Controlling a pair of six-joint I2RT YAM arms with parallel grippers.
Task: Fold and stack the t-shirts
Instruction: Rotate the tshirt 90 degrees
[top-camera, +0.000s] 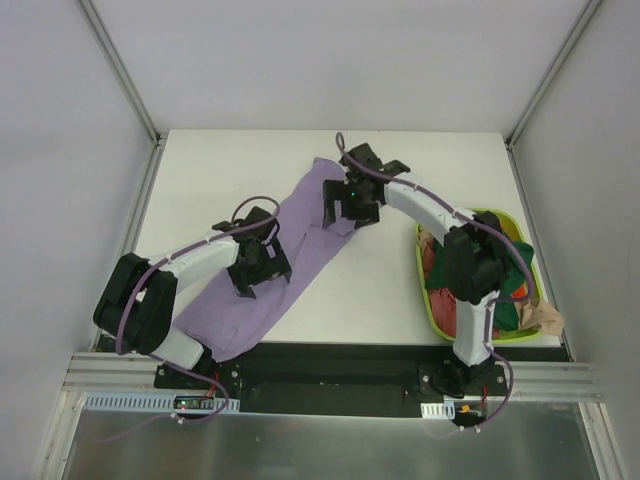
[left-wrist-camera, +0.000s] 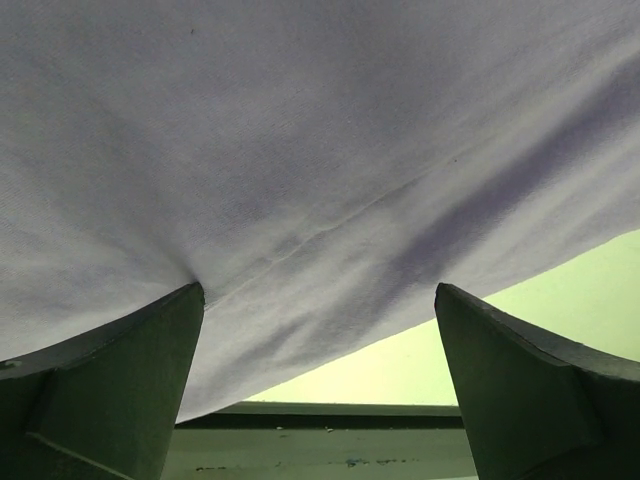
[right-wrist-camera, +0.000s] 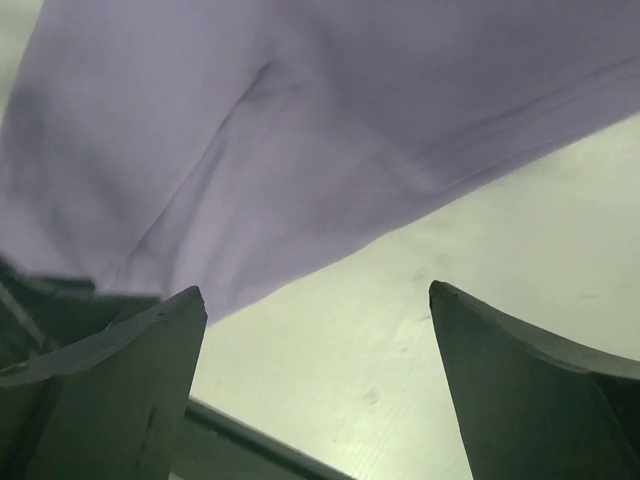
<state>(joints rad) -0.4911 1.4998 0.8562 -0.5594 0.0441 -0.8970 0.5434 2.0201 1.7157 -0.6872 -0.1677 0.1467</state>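
A lavender t-shirt (top-camera: 310, 235) lies spread in a diagonal band across the white table, from the near left to the far middle. My left gripper (top-camera: 262, 268) is open and low over its middle. In the left wrist view the cloth (left-wrist-camera: 300, 130) fills most of the frame and the left fingertip (left-wrist-camera: 185, 300) touches it; the gripper (left-wrist-camera: 318, 288) holds nothing. My right gripper (top-camera: 352, 208) is open at the shirt's far right edge. In the right wrist view the gripper (right-wrist-camera: 315, 288) stands over bare table, with the shirt (right-wrist-camera: 330, 120) just beyond. Red-pink (top-camera: 435, 262) and dark green (top-camera: 505, 315) shirts lie bunched in the basket.
A lime-green plastic basket (top-camera: 436, 318) stands at the near right, partly hidden by the right arm. A tan cloth (top-camera: 545, 318) hangs over its right rim. The table (top-camera: 390, 290) ends at a black rail along the near edge, with white walls around.
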